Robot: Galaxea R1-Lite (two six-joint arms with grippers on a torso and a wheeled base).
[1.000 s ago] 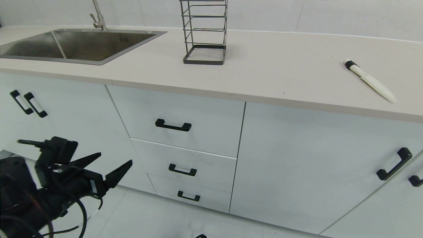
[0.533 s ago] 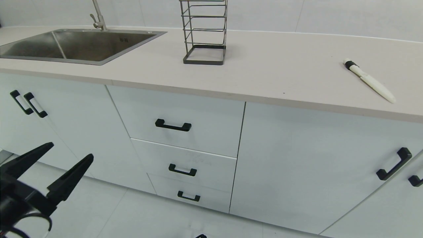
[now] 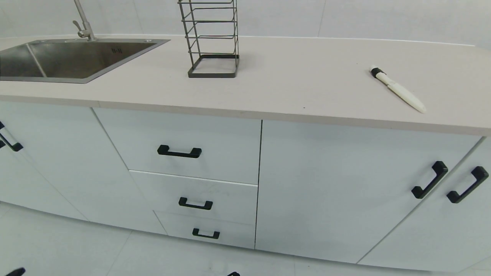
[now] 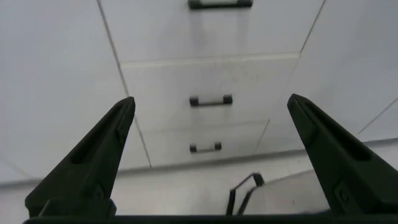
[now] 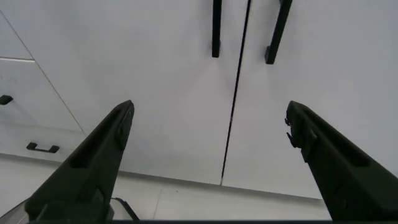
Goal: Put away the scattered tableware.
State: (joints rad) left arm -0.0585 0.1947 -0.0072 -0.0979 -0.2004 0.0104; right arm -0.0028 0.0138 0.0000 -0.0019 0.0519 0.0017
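The white utensil (image 3: 399, 90) with a black band at one end is lying flat on the counter (image 3: 307, 88), in the upper right of the head view, slanting towards the front edge and well apart from the wire rack (image 3: 212, 38) standing at upper centre. The sink (image 3: 73, 57) is sitting in the upper left.

Compared with half a second ago, the whole head view is sitting differently. The rack, sink and utensil are all lying further left in the frame, and a second door handle is showing at the right edge. That is the camera turning, not the things moving. The left arm, which was filling the lower left corner then, is now leaving a small dark tip (image 3: 15, 272) at the bottom left edge.

The left gripper (image 4: 211, 101) is hanging released, fingers spread wide, facing the stack of drawers (image 4: 211, 74). The right gripper (image 5: 210, 107) is likewise gaping and holding nothing, facing two cupboard doors (image 5: 155, 81) with upright black handles.
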